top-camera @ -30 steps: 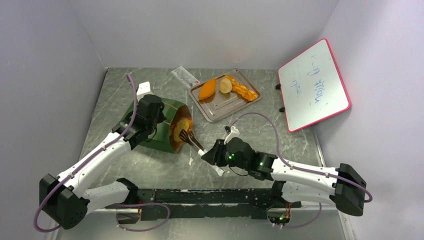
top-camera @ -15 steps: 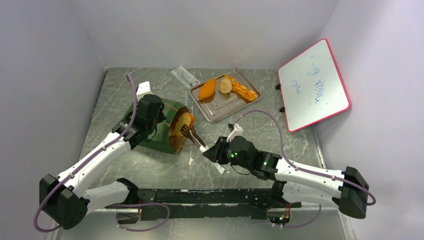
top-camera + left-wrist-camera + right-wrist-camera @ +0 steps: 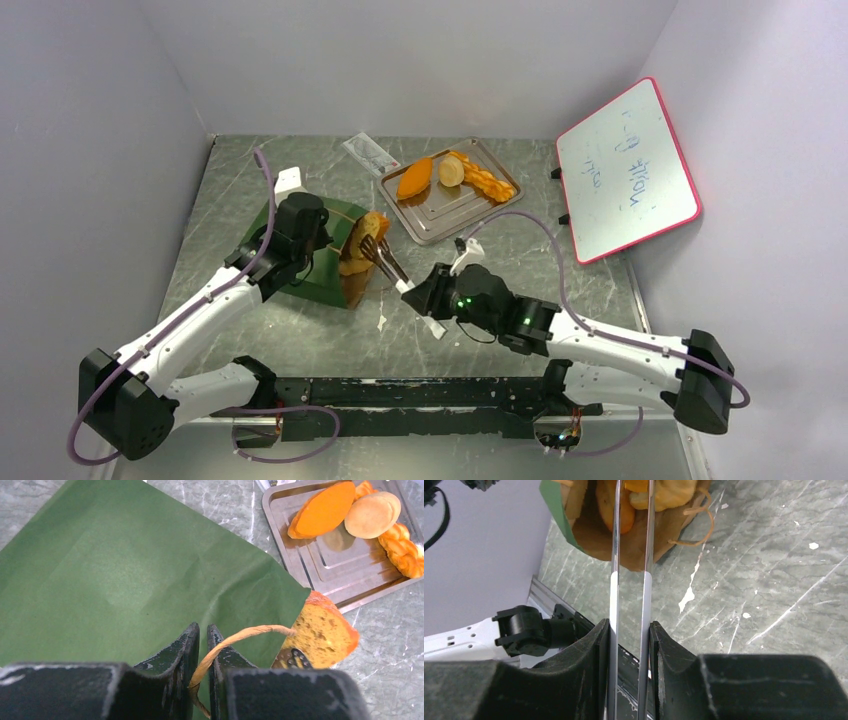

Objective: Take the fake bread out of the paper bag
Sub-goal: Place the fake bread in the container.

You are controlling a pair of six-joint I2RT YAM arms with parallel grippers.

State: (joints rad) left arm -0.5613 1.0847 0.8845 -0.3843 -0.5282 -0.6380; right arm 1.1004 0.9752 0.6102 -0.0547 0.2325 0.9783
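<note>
Steel tongs [image 3: 388, 268] sit squeezed in your right gripper [image 3: 629, 630], jaws clamped on their arms, tips biting the tan slice [image 3: 373, 228]. Half a second back it was down in the bag's mouth; now it's mostly clear, heading toward 1 o'clock. Your left gripper [image 3: 202, 635] pinches the handle [image 3: 245, 631], pinning the green bag [image 3: 125, 580]. Beyond, the tray [image 3: 447, 218] holds the other bread pieces [image 3: 415, 178].

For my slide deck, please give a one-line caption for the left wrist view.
Left hand pinches the handle of the paper bag while tongs grip a bread slice at its mouth.
</note>
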